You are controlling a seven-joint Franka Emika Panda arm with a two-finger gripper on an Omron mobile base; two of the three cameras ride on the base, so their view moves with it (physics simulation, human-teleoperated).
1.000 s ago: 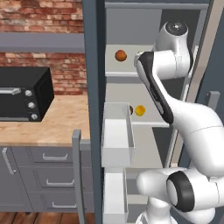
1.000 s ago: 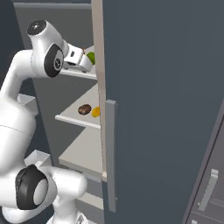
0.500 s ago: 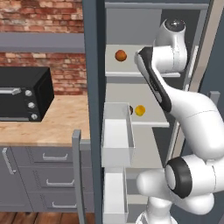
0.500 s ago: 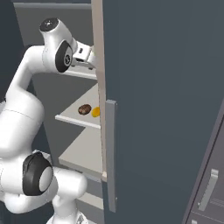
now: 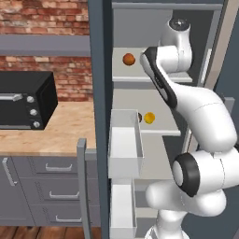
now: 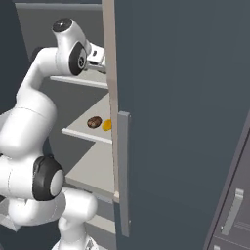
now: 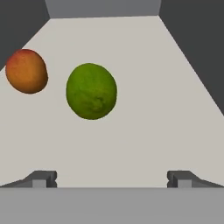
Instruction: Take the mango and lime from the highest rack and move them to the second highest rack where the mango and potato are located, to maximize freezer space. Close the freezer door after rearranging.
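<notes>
A kitchen: brick wall, black toaster oven on wooden counter, grey drawers.

Base views flank the arm, both facing the open freezer shelves; hand view looks closely along the top shelf

- Red brick wall across the upper left of the left base view, with a grey shelf running along it.
- Black toaster oven at the left edge, sitting on a light wood table.
- Grey drawers with bar handles under it, plus a strip of wood floor at the bottom left.
- Lower right of the right base view: grey cabinet with a pale handle.
</notes>
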